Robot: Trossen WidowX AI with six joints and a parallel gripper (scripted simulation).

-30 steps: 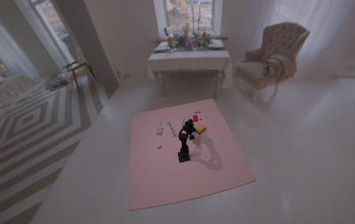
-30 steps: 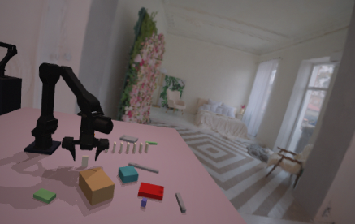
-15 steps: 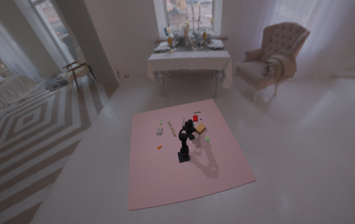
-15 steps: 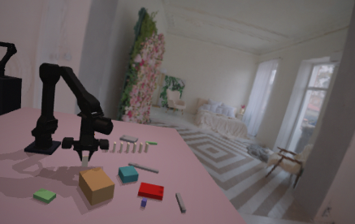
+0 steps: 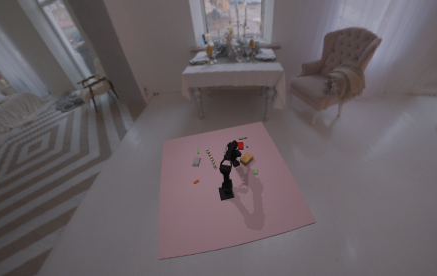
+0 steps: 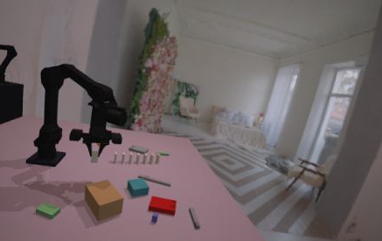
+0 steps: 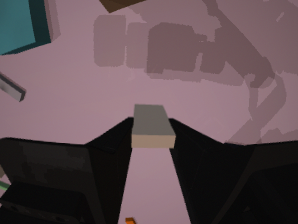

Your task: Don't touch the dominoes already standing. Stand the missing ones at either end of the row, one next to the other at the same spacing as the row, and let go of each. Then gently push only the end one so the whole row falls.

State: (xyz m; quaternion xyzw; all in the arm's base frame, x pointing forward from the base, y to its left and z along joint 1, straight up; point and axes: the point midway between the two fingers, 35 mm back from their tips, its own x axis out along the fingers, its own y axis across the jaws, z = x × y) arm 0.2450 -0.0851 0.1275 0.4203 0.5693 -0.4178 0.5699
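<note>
Several cream dominoes stand in a straight row (image 5: 211, 158) (image 6: 138, 158), upright and evenly spaced. My gripper (image 6: 94, 151) (image 7: 150, 123) is shut on one cream domino (image 6: 94, 157) (image 7: 154, 141), with a fingertip on each of its sides. The held domino is upright, to the left of the row's near-arm end in the exterior view, with a gap between them. Whether its bottom touches the mat cannot be told. The row does not show clearly in the wrist view. No other loose domino can be made out.
An orange-brown box (image 5: 246, 158) (image 6: 103, 200), a teal block (image 6: 138, 187) (image 7: 17, 25), a red block (image 6: 163, 205), a purple cube (image 6: 155, 217) and a green block (image 6: 48, 210) lie around. Grey bars (image 6: 154, 180) (image 6: 194, 217) lie flat. A grey slab (image 6: 138, 148) lies behind the row.
</note>
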